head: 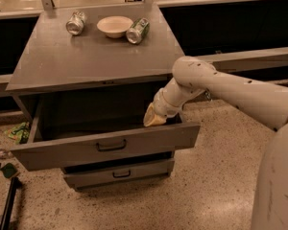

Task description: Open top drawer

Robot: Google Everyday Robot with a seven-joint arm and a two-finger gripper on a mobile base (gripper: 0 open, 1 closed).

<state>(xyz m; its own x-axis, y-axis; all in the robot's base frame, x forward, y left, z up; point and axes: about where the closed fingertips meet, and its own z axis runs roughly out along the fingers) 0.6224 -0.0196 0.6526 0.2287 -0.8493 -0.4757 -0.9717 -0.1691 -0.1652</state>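
Observation:
The top drawer (62, 153) of the grey cabinet stands pulled far out, and its deep dark interior shows. Its wide flat front carries a small dark bail handle (111, 146) at the centre. My gripper (153, 118), tan at the tip, reaches down into the drawer's right side, just behind the front panel. It is well to the right of the handle and not on it. My white arm (230, 87) comes in from the right.
A shallower lower drawer (118, 173) sticks out slightly beneath. On the cabinet top (86, 56) are a silver can (76, 23), a white bowl (114, 25) and a green can (137, 30). Clutter lies on the floor at left (20, 131). My white body (278, 186) fills the lower right.

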